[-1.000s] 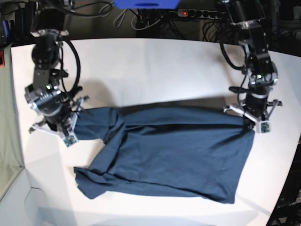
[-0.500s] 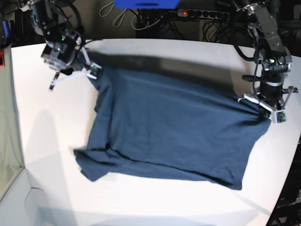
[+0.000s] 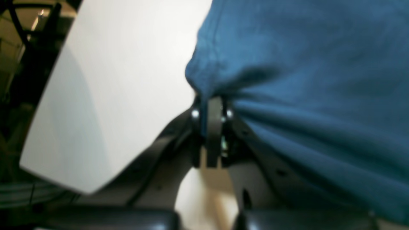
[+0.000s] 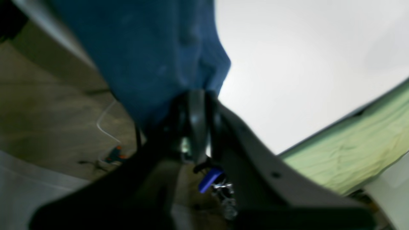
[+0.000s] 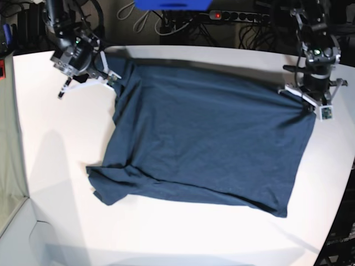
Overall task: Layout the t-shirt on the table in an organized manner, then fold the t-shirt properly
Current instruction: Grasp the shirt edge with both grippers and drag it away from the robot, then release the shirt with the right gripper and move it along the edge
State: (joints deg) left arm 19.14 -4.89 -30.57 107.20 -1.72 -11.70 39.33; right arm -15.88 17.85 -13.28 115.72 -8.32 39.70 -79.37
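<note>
Gripping opposite far corners of the t-shirt (image 5: 208,144), the left gripper (image 5: 312,105) and the right gripper (image 5: 113,77) each stood clamped on a pinch of navy cloth, as both wrist views showed fabric bunched between closed jaws. The garment lay spread across the white table (image 5: 183,244), its far edge drawn fairly straight between the arms, though the sleeve on the base view's left was crumpled and the near hem ran uneven. By that showing, the laying-out looked nearly done but not tidy, and no fold had yet been made.
</note>
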